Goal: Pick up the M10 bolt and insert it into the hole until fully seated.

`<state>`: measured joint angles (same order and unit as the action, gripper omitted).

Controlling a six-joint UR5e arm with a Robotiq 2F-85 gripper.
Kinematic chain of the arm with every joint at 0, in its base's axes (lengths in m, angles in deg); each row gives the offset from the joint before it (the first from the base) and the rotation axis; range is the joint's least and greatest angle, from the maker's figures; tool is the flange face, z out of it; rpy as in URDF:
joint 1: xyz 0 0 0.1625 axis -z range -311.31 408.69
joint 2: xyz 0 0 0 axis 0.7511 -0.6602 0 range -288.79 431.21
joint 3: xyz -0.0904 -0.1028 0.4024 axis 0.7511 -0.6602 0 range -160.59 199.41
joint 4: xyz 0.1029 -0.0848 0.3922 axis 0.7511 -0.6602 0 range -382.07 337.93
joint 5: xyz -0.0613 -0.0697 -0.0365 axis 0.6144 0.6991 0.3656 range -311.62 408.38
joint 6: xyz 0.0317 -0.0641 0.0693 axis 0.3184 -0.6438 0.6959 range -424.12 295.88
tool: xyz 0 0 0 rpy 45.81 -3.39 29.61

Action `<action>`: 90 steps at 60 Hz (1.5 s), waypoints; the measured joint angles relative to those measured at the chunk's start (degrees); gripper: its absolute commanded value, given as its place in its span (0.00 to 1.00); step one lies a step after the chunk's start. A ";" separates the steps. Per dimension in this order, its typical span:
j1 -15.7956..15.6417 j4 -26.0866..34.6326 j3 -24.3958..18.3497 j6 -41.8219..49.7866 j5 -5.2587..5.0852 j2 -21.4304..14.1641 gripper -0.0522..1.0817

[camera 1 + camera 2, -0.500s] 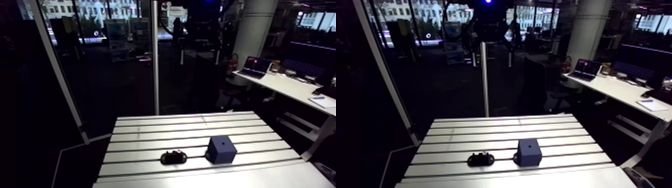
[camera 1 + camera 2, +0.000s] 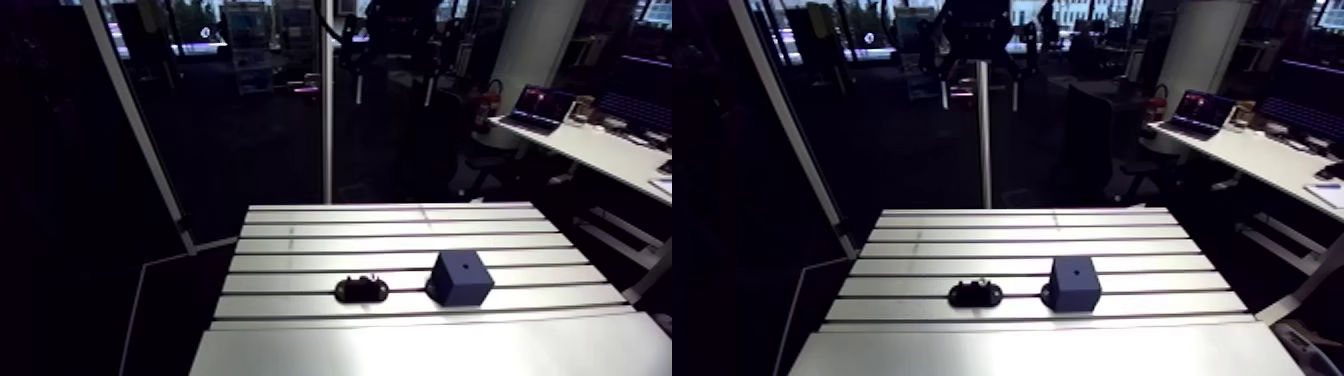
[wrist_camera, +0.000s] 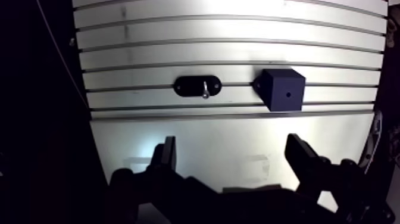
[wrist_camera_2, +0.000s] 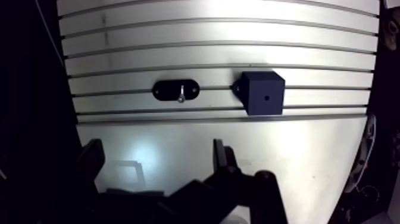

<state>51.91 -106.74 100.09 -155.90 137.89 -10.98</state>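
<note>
Lying on black oval holder [image 2: 361, 290], M10 bolt [image 2: 982, 284] shows small in arm view; dark-blue block [image 2: 461, 278] just beside holder, both on slotted alu table [image 2: 400, 228]. Wrist view: gripper [image 3: 231, 146] wide open, nothing held; bolt & block's hole [image 3: 288, 94] ahead of fingers [image 3: 165, 156], well apart

Near strip of the worktop [image 2: 400, 345] lies open, as do the far slats; mid-way the black holder [image 2: 361, 290] and, right of it, the blue block [image 2: 461, 278] stand with a narrow gap.
</note>
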 measured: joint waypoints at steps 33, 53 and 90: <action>-0.02 -2.30 1.25 -0.02 0.09 0.07 0.05; 0.12 -8.35 7.25 -0.07 0.07 -0.34 0.05; 0.60 -20.89 19.71 -1.59 0.12 -2.04 0.05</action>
<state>52.51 -127.64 119.79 -157.49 138.01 -13.02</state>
